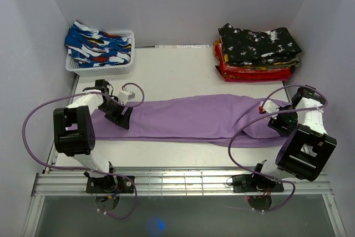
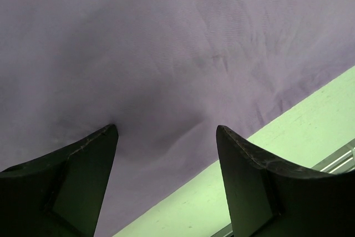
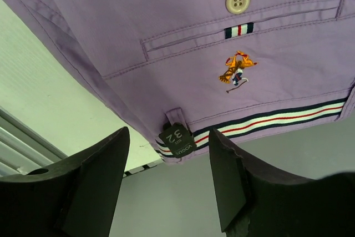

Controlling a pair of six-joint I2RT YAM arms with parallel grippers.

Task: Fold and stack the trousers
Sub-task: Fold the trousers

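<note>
Purple trousers [image 1: 188, 117] lie flat across the table [image 1: 166, 76]. My left gripper [image 2: 166, 129] and right gripper [image 3: 169, 131] gape empty near each end; next, I'd pinch and fold.

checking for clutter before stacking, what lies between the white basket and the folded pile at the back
Only bare table separates the white basket and the folded pile, per the top view.

The trousers [image 1: 194, 117] are plain lilac with a red, white and navy striped waistband [image 3: 277, 118], the basket [image 1: 105, 70] white, its cloth [image 1: 97, 45] blue-patterned, the pile [image 1: 258, 43] black-and-white over red.
</note>
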